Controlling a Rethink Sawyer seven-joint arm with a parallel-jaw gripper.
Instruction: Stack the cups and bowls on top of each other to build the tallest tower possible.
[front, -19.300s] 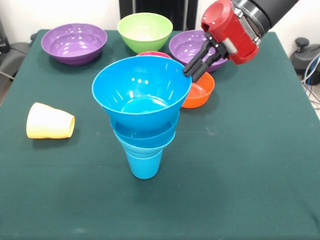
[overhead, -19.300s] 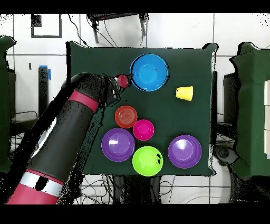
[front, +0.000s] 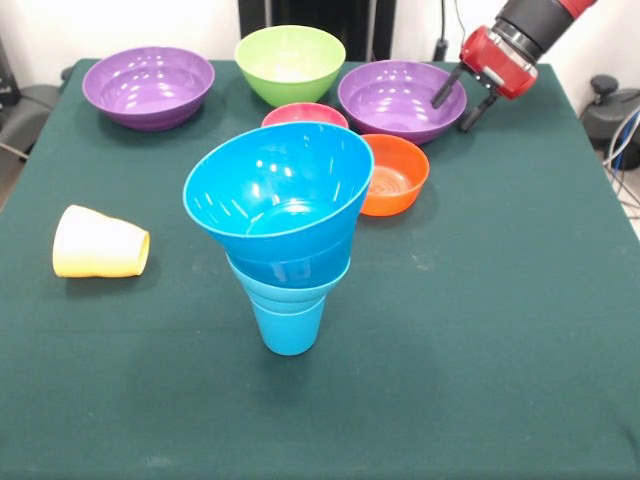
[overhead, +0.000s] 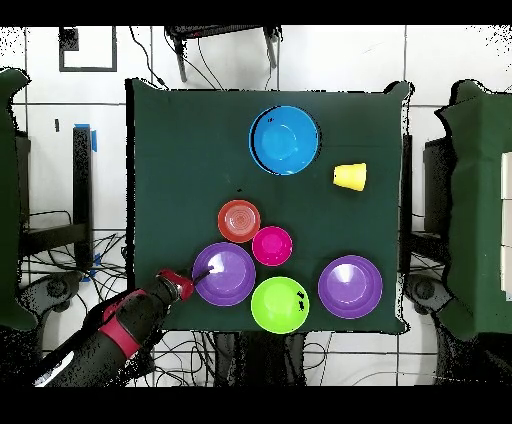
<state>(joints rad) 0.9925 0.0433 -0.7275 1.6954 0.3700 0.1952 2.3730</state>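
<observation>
A dark green cloth worktop (front: 520, 330) carries glossy plastic tableware. Near the middle stands the tower (front: 280, 235): a sky-blue tapered plastic cup (front: 288, 325) upright on its base, with blue plastic bowls nested in its mouth. The top blue bowl (front: 275, 185) is the widest and sits tilted, its rim higher on one side.

Beyond the tower lie a small orange bowl (front: 397, 176) and a small pink-red bowl (front: 305, 114), close together. Further back are a lime green bowl (front: 290, 62) and two large purple bowls, one at the far corner (front: 148, 85) and one (front: 398, 98) just beside the orange bowl. A pale yellow ridged cup (front: 98, 242) lies on its side, well apart from the tower.

The red and black gripper (front: 463, 99) hangs at the outer rim of the nearer purple bowl. Its two dark jaws are spread apart and hold nothing. One finger seems to sit over the rim edge, but contact cannot be confirmed.

The step in hand looks like taking this purple bowl by its rim. To do it well, one jaw should go inside the wall and one outside, closing squarely so the slick plastic does not slip. The lift should clear the orange bowl. Because the tower's top bowl already leans, any added piece should come down centred and gently, or the stack may tip.
</observation>
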